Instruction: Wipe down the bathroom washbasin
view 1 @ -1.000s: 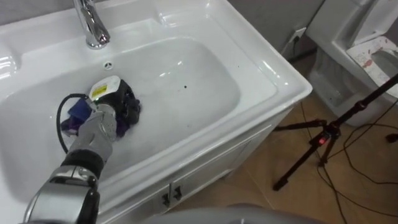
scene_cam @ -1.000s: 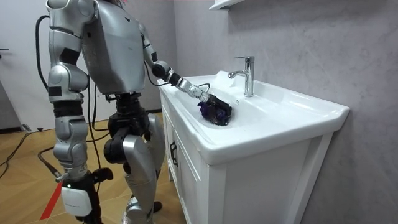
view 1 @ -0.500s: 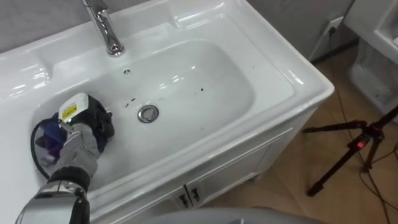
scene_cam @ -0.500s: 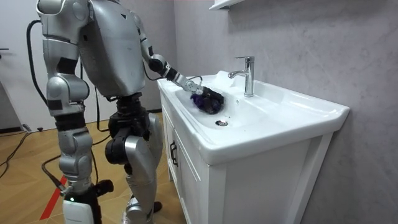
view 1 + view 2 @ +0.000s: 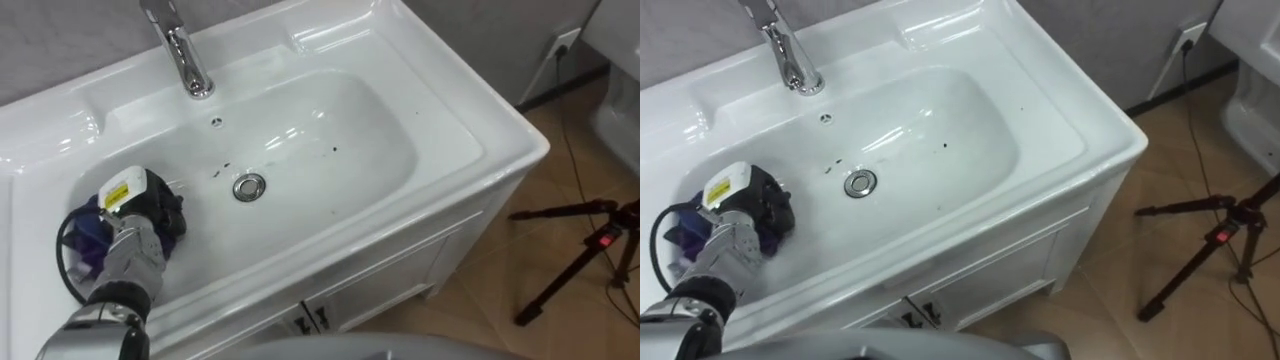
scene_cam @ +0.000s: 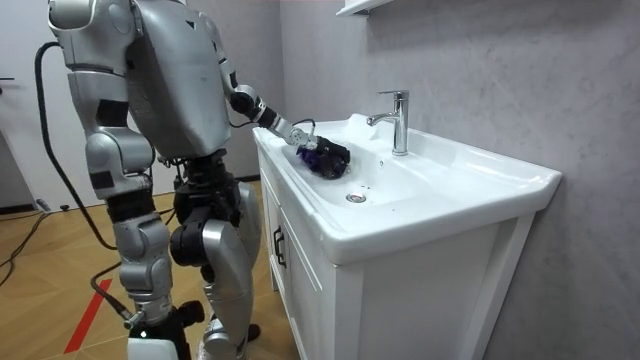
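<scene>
Stance: robot upright on a wooden floor (image 5: 480,322), close against the front of a white two-door cabinet (image 5: 400,272) with small dark handles (image 5: 310,322); left arm reaching forward and down into the bowl.

Item 1: right robot hand (image 6: 150,338), hanging at the robot's side low in the room view; whether apart or together cannot be told.

Item 2: left robot hand (image 5: 140,230), low on the left wall of the bowl; dark fingers (image 5: 166,214) curled and clamped on the cloth.

Item 3: bunched purple cloth (image 5: 92,235), pressed under that hand against the left slope of the bowl.

Item 4: white glazed rectangular basin (image 5: 360,120), set on top of the cabinet.

Item 5: round metal drain (image 5: 249,187), mid-bowl, just right of the hand and apart from it; a second ago the hand and cloth lay over this spot, and both have since moved to the left of it.

Item 6: a few dark specks (image 5: 333,151) on the bowl beyond the drain; unchanged.

Item 7: chrome tap (image 5: 185,55), upright on the rear ledge.

Item 8: black tripod (image 5: 590,250) on the floor, well to the right.
</scene>
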